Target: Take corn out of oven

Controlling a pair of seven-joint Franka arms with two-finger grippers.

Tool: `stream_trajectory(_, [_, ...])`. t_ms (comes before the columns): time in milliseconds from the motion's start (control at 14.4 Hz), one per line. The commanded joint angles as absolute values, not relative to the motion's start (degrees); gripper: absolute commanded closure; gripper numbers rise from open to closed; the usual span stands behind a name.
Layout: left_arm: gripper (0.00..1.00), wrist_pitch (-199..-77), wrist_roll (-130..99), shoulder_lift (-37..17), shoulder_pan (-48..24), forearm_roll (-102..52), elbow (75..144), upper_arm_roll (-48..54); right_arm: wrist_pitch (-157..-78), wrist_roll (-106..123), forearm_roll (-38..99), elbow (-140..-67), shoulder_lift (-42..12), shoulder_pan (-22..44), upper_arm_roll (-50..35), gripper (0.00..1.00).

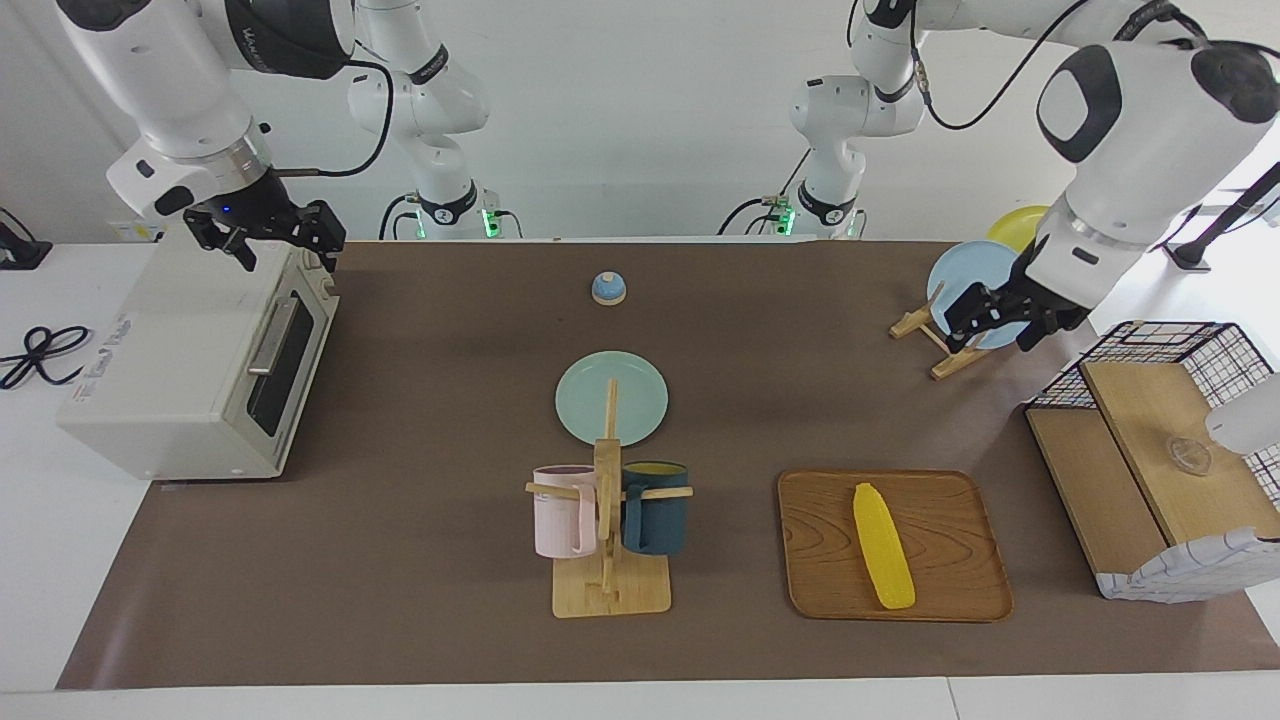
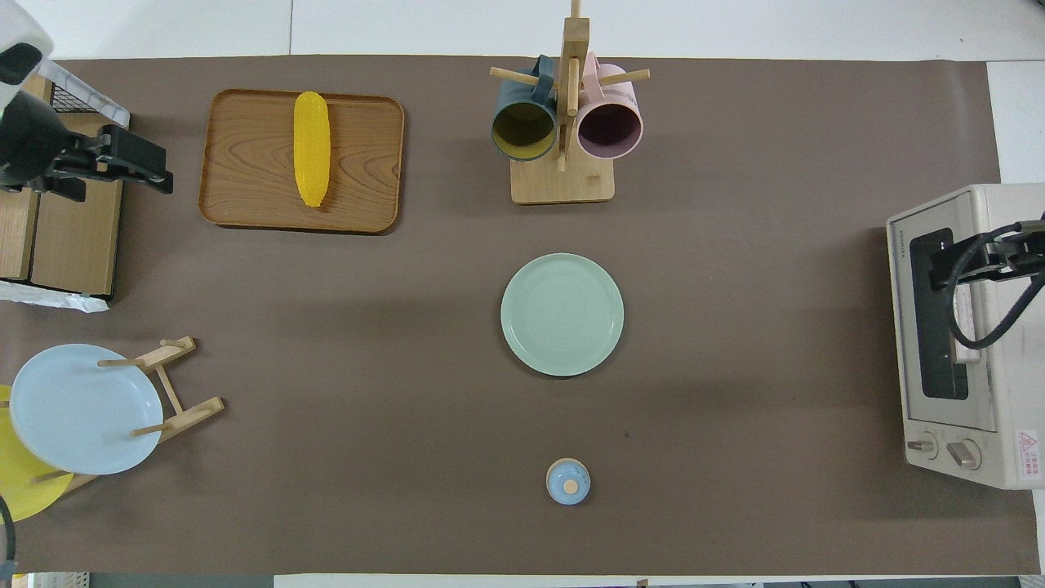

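Observation:
The yellow corn [image 1: 884, 548] lies flat on a wooden tray [image 1: 950, 590] toward the left arm's end of the table, also in the overhead view [image 2: 311, 147]. Nothing holds it. The off-white oven [image 1: 160, 380] stands at the right arm's end with its dark glass door shut; it also shows in the overhead view [image 2: 980, 457]. My left gripper [image 1: 1000, 322] is open and empty, raised in the air over the edge of the shelf basket beside the tray [image 2: 131, 163]. My right gripper [image 1: 285, 245] is open and waits over the oven's top by its door edge.
A mug tree [image 1: 606, 590] with a pink and a dark teal mug stands beside the tray. A green plate [image 1: 580, 400] and a small blue knob [image 1: 608, 288] lie mid-table. A plate rack with a light blue plate [image 1: 955, 275] and a wire-and-wood shelf basket [image 1: 1150, 440] are at the left arm's end.

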State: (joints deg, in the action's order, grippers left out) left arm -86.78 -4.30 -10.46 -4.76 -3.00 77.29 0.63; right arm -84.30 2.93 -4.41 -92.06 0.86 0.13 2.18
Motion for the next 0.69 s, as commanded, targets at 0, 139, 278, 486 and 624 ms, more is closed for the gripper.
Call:
stream_trajectory(0, [0.0,-80.53,-3.52,-4.68,-4.75,-1.32,78.93,0.7,-84.38,3.96,-2.81,-91.76,0.7,-0.18,2.46,0.0])
stream_trajectory(139, [0.0,-76.48,-3.43,-2.73,-4.75,-1.32,79.27,0.7,-84.38,3.96,-2.81,-91.76,0.7,-0.18,2.46,0.0])
stream_trajectory(278, [0.0,-74.28,-2.12,-1.59,-4.66,-1.32,80.32,0.62,-84.38,3.96,-2.81,-91.76,0.7,-0.18,2.46,0.0])
stream_trajectory(486, [0.0,-74.52,-0.89,4.37,-3.6,-1.41,87.07,0.62,-84.46,3.96,-2.81,-91.76,0.7,-0.18,2.46,0.0])
stream_trajectory(624, [0.0,-77.33,-0.44,6.67,-3.52,-1.41,90.95,0.62,-84.38,3.87,-2.81,-91.76,0.7,-0.18,2.46,0.0])
